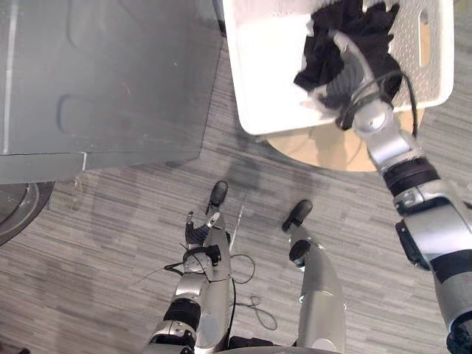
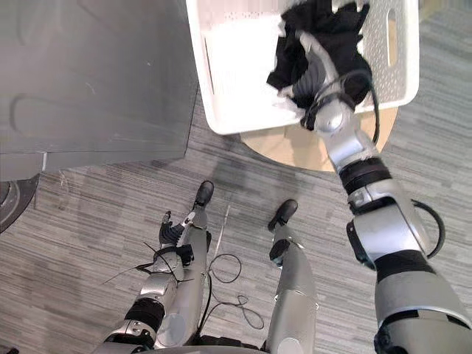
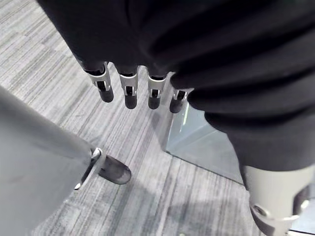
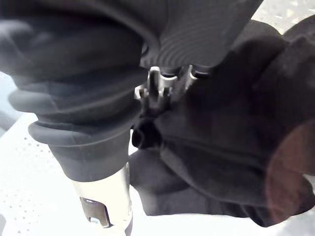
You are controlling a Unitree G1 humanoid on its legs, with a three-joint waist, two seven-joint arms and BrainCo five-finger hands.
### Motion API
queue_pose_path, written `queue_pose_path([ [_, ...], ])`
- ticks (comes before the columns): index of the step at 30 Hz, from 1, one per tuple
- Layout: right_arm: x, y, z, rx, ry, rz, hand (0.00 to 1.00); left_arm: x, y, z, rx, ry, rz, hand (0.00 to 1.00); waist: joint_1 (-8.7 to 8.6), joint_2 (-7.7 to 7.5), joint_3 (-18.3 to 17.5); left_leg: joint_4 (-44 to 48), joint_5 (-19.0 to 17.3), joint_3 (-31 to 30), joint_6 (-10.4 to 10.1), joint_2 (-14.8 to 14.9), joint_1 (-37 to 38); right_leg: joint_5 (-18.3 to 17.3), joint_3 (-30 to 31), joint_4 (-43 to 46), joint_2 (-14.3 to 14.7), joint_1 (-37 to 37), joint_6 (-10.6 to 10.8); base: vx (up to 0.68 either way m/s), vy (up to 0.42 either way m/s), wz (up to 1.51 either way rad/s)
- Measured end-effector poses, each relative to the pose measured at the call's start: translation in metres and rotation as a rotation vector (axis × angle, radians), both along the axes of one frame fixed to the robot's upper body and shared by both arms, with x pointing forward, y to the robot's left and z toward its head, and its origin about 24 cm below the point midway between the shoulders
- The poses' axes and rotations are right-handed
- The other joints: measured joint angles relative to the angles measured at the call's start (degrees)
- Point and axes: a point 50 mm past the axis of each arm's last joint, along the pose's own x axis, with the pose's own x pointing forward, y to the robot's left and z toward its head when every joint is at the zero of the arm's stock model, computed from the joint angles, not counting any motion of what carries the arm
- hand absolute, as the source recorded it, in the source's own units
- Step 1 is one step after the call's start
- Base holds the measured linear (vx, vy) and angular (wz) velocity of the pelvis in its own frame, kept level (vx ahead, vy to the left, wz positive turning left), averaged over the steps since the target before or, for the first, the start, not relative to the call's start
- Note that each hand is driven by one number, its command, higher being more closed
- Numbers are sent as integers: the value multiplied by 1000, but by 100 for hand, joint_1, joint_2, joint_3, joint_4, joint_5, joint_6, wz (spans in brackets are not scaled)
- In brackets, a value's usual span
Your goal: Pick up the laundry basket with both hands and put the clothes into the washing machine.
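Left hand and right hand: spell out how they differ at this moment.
Place: the left hand hangs low over the grey floor, while the right hand reaches into the white laundry basket. Contact: the left hand is open and touches nothing, while the right hand is pressed into the black clothes. Both wear a dark ribbed cover.
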Motion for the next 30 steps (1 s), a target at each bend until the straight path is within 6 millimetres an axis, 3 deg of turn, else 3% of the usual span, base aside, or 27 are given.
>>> queue_pose_path([
  [2, -2, 1, -32, -28, 107, 17, 0, -4, 6, -5, 5, 21, 15, 0, -2, -67, -34, -74, 3, 4, 4, 12, 180, -1, -5, -72, 15, 178, 2, 53, -25, 3],
  [5, -6, -3, -63, -72, 217, 26, 0, -11, 12, -14, 23, 70, 14, 0, -22, -119, -61, -124, 3, 11, 6, 18, 384, 1, -7, -147, 33, 388, 5, 39, -27, 2],
  [9, -9, -12, -80, -80, 292, 12, 0, -16, 29, -21, 66, 107, 7, 0, -25, -187, -72, -202, 12, 18, 9, 89, 631, 47, -6, -321, 132, 665, 4, 5, -42, -3],
  [15, -11, -25, -90, -115, 352, -19, 0, -24, 49, -29, 114, 164, 6, 0, -48, -354, -62, -263, 24, 55, 28, 100, 806, 179, 21, -576, 191, 894, 42, -5, -20, -2],
  [19, -10, -27, -88, -124, 359, -19, 0, -28, 58, -32, 132, 185, 19, 0, -34, -430, -49, -282, 29, 98, 36, 101, 874, 267, 52, -715, 219, 986, 45, -2, -10, -4],
  [23, -5, -28, -71, -124, 320, -26, 0, -28, 65, -31, 147, 187, 27, 0, -76, -514, -46, -278, 30, 142, 38, 111, 890, 377, 102, -883, 266, 1038, 50, -14, -22, -9],
  [27, -2, -34, -37, -94, 221, -41, 0, -31, 69, -32, 156, 190, 32, 0, -127, -593, -7, -285, 29, 180, 36, 176, 943, 484, 103, -1084, 357, 1168, 37, -12, -23, -5],
  [30, -2, -31, 2, -96, 95, -22, 0, -31, 73, -31, 167, 191, 38, 0, -199, -646, 17, -288, 29, 182, 35, 201, 959, 504, 118, -1112, 393, 1177, 26, -4, -18, -4],
])
